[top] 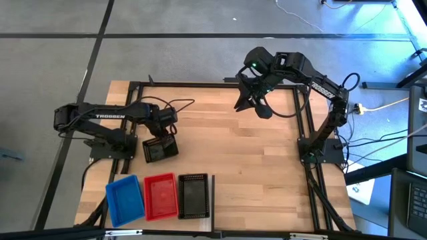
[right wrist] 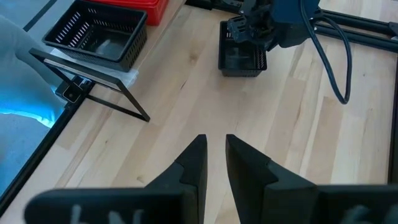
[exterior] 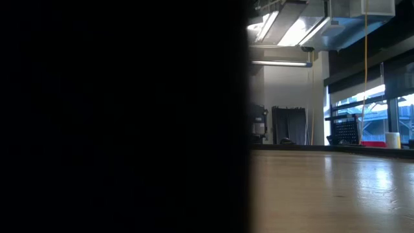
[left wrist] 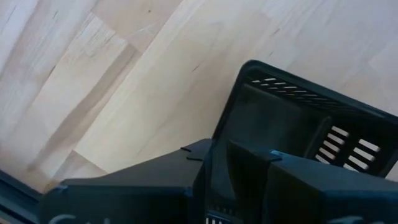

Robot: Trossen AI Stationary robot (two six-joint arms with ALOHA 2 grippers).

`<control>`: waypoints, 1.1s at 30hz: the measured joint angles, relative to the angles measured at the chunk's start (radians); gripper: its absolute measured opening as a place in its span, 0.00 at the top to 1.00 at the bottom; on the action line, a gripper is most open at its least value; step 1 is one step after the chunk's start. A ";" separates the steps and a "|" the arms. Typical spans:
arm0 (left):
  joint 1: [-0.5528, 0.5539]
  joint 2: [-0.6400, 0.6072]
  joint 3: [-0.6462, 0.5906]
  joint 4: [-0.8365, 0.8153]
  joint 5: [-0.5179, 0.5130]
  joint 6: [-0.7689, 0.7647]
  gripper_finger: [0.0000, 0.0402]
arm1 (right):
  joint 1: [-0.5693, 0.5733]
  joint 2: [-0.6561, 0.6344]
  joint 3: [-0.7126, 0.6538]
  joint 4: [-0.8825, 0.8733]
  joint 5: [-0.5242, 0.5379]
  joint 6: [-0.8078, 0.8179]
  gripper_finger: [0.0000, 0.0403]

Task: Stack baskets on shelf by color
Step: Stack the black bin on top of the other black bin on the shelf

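Left end effector (top: 162, 142) is clamped on the rim of a black basket (top: 162, 151) sitting on the bench (top: 247, 173) near its left edge. Right end effector (right wrist: 214, 158) hangs over the far edge, fingers a little apart, holding nothing. Blue basket (top: 125, 199), red basket (top: 161, 195) and another black basket (top: 193, 196) sit side by side along the near edge.

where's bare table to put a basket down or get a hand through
The widest bare tabletop lies between the left gripper, which sits at a black basket, and the right arm's base, and runs to the near edge right of the basket row. The near-left corner is crowded: blue basket, red basket and black basket sit side by side.
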 joint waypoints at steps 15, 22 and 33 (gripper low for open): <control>0.000 0.067 0.000 0.000 0.009 0.041 0.90 | 0.000 0.000 0.000 -0.001 0.000 0.000 0.85; 0.000 0.158 0.000 0.034 0.012 0.087 0.90 | 0.000 0.000 0.000 -0.007 0.000 0.000 0.85; 0.000 0.163 0.076 0.005 0.035 0.114 0.90 | 0.000 0.000 0.000 -0.008 0.001 0.000 0.85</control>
